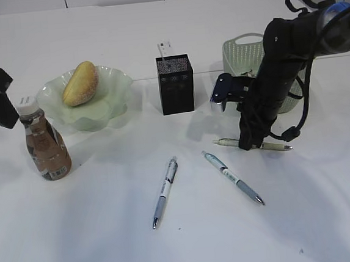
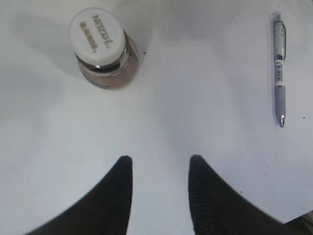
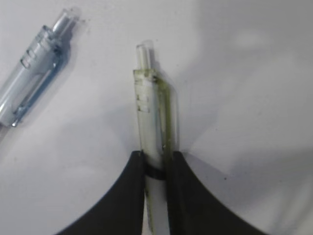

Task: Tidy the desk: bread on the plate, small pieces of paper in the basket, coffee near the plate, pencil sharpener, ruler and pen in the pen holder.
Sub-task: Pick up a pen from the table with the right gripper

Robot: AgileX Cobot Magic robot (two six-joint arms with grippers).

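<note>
So, the right gripper [image 3: 156,169] is down on the plain white desk [image 1: 111,247] with its black fingers [image 3: 128,196] pinched tight on a clear pen with an olive-green clip [image 3: 152,117]; both pads touch the barrel, which lies flat on the tabletop. Just beside it lies a second clear pen with a blue-grey grip [image 3: 34,83], and a third pen, white and blue [image 1: 165,192], sits further left, apart from the other two.

The left gripper [image 2: 160,169] hangs over bare desk with its fingers apart and nothing between them. Just ahead of it stands the brown coffee bottle with a white cap [image 2: 100,46], upright, near the pale green wavy glass plate [image 1: 114,102]. The golden-yellow oval bread bun [image 1: 80,83] is already lying in that plate.

The small black square mesh pen holder [image 1: 176,85] is in the middle, upright, with something white sticking out of the top; can't tell what it is. The pale green perforated plastic basket [image 1: 242,54] sits behind the right arm [image 1: 275,79], partly hidden by it.
</note>
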